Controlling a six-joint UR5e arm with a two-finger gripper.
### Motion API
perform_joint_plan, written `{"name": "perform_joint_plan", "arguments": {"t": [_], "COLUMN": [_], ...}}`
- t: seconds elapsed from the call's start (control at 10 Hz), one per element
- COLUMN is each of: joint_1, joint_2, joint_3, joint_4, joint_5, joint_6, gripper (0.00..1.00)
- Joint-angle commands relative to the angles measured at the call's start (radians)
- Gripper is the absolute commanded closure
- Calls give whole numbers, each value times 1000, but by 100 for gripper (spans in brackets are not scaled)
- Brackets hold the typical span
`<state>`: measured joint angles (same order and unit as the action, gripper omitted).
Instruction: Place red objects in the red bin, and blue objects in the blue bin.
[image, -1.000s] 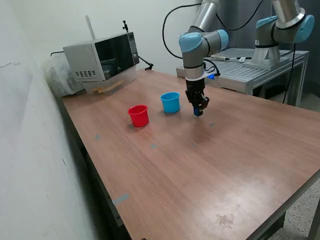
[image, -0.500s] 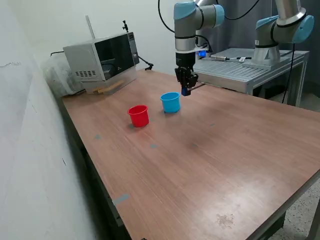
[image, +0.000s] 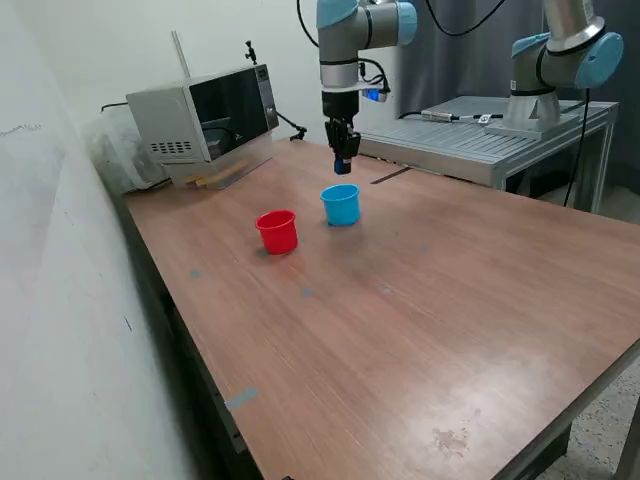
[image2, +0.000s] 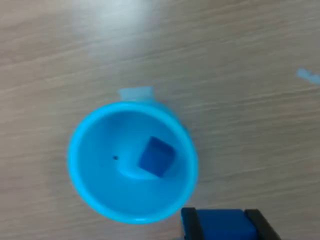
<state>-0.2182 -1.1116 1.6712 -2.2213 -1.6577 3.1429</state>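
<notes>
1. My end effector (image: 342, 166) pinches a dark blue cube (image2: 220, 226) between its fingers, and hangs above the light blue cup (image: 341, 204).
2. From the wrist view, my cube sits over the cup's rim rather than its centre. If I let go here, I judge it could clip the rim and bounce onto the counter (image: 420, 310).
3. A second dark blue cube (image2: 156, 156) already lies inside the cup, off-centre on its floor. A dropped cube may strike it and hop out.
4. The cup looks light; touching its rim on the way down could tip or shove it.
5. The red cup (image: 277, 231) stands just beside the blue cup, toward the exterior view's left; a stray bounce could land there, the wrong bin.
</notes>
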Motion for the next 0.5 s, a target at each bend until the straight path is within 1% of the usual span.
{"name": "perform_joint_plan", "arguments": {"t": [0.0,0.2,0.4], "joint_1": [-65,-72,-72], "joint_2": [7,33,35], "joint_3": [7,19,36], "joint_4": [3,-3,-5], "joint_5": [1,1,1], "joint_6": [-7,-7,-9], "gripper": [100,100,100]}}
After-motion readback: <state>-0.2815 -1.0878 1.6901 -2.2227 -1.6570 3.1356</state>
